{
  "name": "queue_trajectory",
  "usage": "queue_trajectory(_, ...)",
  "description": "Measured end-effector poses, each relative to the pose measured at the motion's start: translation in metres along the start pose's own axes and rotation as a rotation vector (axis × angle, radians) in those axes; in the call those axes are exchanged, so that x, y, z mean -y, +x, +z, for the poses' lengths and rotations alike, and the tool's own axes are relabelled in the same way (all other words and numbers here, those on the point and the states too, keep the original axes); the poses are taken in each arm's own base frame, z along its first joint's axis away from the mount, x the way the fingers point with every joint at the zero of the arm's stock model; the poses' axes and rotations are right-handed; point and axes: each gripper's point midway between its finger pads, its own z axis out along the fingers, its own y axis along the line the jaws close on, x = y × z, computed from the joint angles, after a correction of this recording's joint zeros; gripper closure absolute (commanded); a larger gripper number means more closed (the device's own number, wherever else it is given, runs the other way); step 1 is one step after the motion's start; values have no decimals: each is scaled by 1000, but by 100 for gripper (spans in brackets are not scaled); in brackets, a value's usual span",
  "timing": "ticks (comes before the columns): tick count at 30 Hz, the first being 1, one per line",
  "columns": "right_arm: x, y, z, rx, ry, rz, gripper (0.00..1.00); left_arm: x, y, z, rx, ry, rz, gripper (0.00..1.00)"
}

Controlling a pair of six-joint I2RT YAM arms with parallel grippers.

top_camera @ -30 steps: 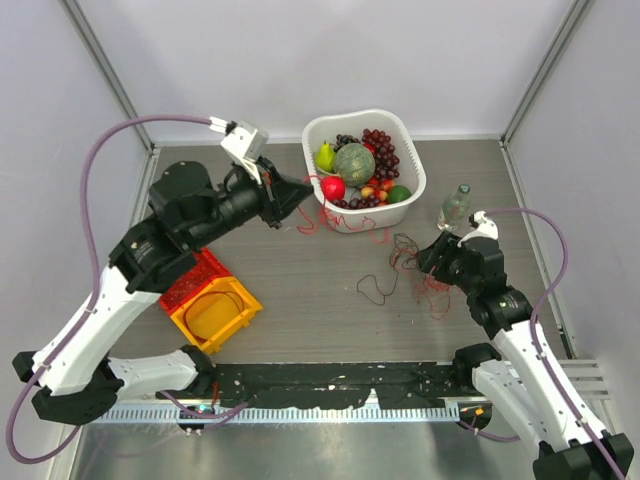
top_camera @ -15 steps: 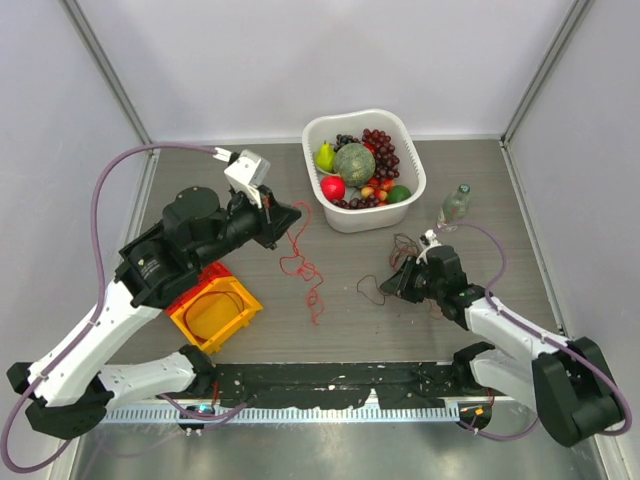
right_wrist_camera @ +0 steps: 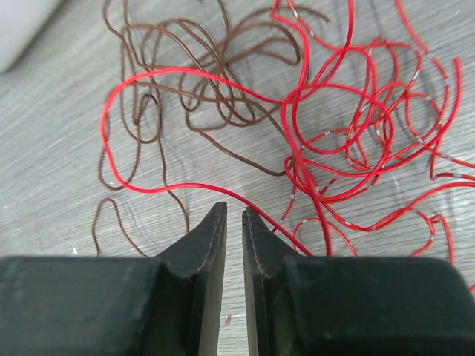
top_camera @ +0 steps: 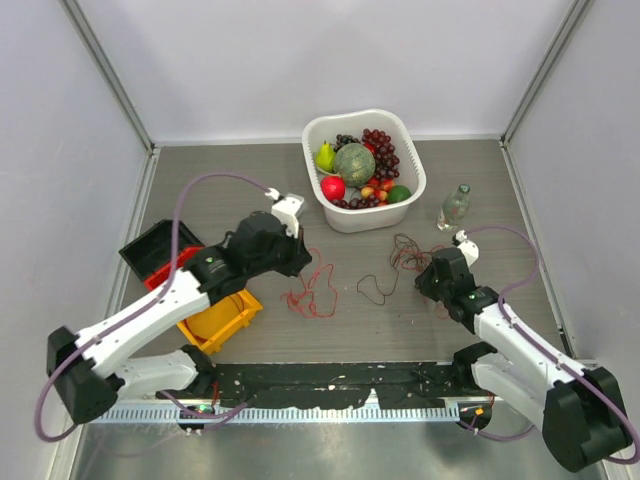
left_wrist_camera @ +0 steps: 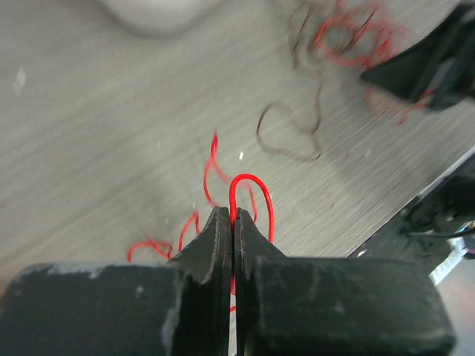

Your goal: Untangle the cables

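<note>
The cables lie in two groups. A separate red cable point(top_camera: 310, 292) lies in loose coils at the table's middle, and my left gripper point(top_camera: 303, 264) is shut on one loop of it point(left_wrist_camera: 249, 184). The remaining bundle point(top_camera: 405, 255) of red point(right_wrist_camera: 349, 126) and brown point(right_wrist_camera: 200, 67) loops lies to the right, with a brown loop point(top_camera: 378, 288) trailing left of it. My right gripper point(top_camera: 425, 280) sits low at the bundle's near edge. Its jaws stand a narrow gap apart with nothing between them point(right_wrist_camera: 234, 213). A red strand runs just beyond and under its tips.
A white basket point(top_camera: 421, 178) of fruit stands at the back centre. A small clear bottle point(top_camera: 455, 205) stands right of it. Orange point(top_camera: 215, 312), red point(top_camera: 168, 277) and black point(top_camera: 152, 247) trays sit at the left under my left arm. A black strip point(top_camera: 330, 380) runs along the front edge.
My left gripper came down and forward with the red cable, which now lies coiled on the table. My right gripper came down and stays at the bundle.
</note>
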Motion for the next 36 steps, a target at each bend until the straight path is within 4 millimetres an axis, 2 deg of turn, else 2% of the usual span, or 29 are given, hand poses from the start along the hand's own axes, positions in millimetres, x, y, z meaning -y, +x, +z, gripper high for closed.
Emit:
queue_trajectory(3, -5, -13, -9, 48, -18, -11, 80, -15, 51, 32, -143, -49, -38, 89)
queue_trajectory(5, -7, -19, -13, 73, -34, -17, 80, -22, 80, 42, -210, -68, -71, 87)
queue_trajectory(7, -8, -22, -17, 85, -45, -21, 80, -24, 97, 46, -250, -69, -97, 81)
queue_trajectory(9, -8, -22, -18, 87, -48, -31, 80, -25, 104, 51, -264, -73, -116, 66)
queue_trajectory(12, -7, -20, -17, 76, -47, -42, 80, -23, 102, 57, -253, -67, -131, 46)
queue_trajectory(13, -7, -18, -17, 71, -46, -46, 80, -23, 101, 58, -246, -67, -134, 34)
queue_trajectory(15, -7, -16, -15, 57, -46, -55, 80, -23, 97, 60, -229, -74, -139, 16)
queue_trajectory(16, -7, -15, -15, 52, -47, -60, 80, -24, 96, 60, -220, -78, -143, 1)
queue_trajectory(21, -8, -13, -15, 43, -57, -69, 80, -31, 92, 59, -198, -125, -159, 0)
queue_trajectory(26, -12, -13, -18, 44, -78, -69, 80, -47, 102, 56, -218, -225, -195, 0)
queue_trajectory(29, -13, -13, -19, 42, -87, -68, 80, -56, 113, 62, -248, -278, -206, 0)
queue_trajectory(33, -15, -13, -19, 39, -96, -68, 80, -66, 138, 73, -315, -350, -158, 9)
queue_trajectory(35, -15, -13, -20, 43, -104, -67, 80, -67, 148, 79, -345, -381, -125, 22)
queue_trajectory(36, -16, -13, -20, 44, -106, -67, 80, -69, 153, 84, -361, -397, -109, 25)
